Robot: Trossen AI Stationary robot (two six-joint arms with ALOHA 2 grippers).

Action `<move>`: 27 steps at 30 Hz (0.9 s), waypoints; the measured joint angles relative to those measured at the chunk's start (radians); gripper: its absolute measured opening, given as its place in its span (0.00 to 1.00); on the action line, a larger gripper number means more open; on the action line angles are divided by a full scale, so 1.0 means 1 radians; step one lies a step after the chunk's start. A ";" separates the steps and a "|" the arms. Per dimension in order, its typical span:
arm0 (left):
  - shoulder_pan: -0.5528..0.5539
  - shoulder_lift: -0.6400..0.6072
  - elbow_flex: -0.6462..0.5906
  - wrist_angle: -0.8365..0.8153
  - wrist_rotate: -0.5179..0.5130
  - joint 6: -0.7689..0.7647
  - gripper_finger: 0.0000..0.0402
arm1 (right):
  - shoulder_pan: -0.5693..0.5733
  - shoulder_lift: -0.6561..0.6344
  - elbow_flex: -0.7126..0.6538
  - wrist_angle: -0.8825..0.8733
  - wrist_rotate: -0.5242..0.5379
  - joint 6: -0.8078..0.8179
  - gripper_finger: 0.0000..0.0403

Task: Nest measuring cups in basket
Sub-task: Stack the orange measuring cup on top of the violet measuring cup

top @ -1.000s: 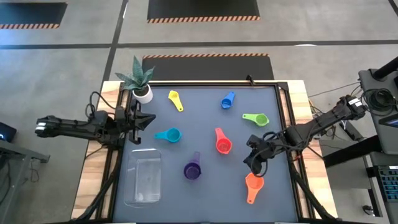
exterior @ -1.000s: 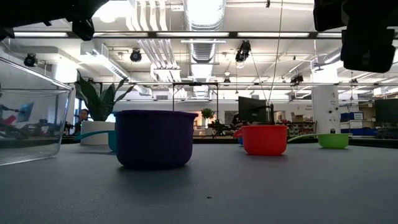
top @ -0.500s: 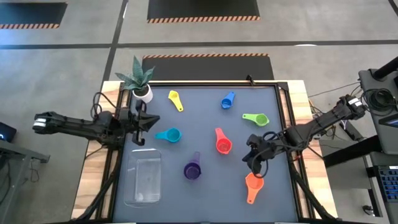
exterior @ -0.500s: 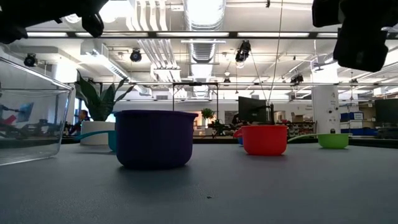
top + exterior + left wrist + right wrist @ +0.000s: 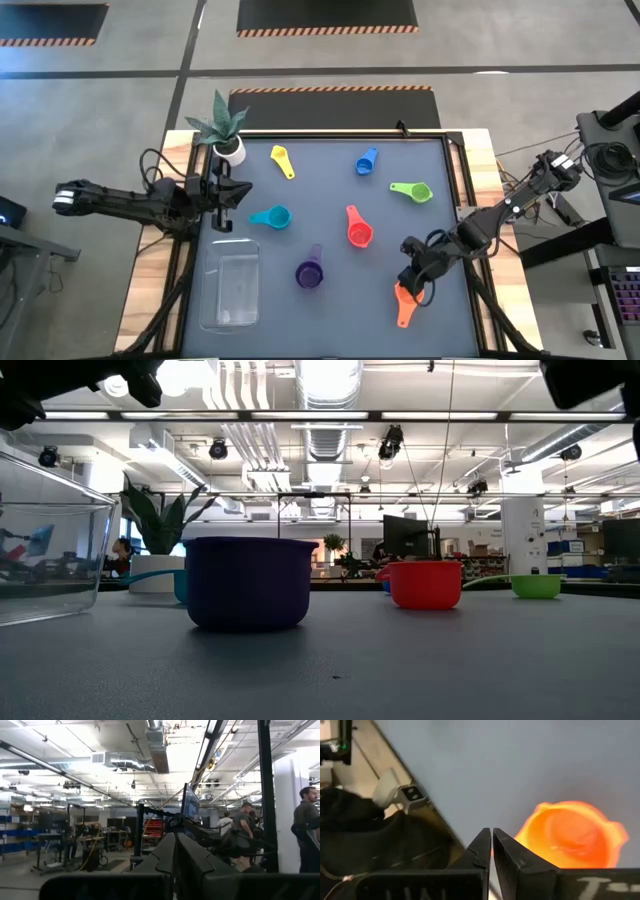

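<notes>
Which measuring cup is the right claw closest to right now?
The orange cup, at the near right of the mat. The right claw, shut, hovers right over its bowl, while the red cup and green cup lie well clear of it.

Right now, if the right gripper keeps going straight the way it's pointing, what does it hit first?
Most likely the orange cup: the shut right gripper points down beside its bowl, though depth is unclear.

Cups (image 5: pixel 359 234) lie scattered right of the basket (image 5: pixel 229 286), plant (image 5: pixel 224 130) behind.
</notes>
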 joint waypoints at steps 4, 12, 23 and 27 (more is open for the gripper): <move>0.000 0.001 0.000 0.020 0.000 0.007 0.00 | 0.007 0.094 0.122 -0.112 0.003 0.000 0.02; 0.000 -0.001 0.000 0.105 -0.001 0.038 0.00 | 0.007 0.273 0.377 -0.462 -0.061 0.061 0.02; 0.000 -0.004 0.000 0.184 -0.001 0.086 0.00 | 0.028 0.419 0.587 -0.683 -0.116 0.175 0.02; 0.000 -0.002 0.000 0.184 -0.001 0.086 0.00 | 0.053 0.448 0.596 -0.681 -0.116 0.249 0.02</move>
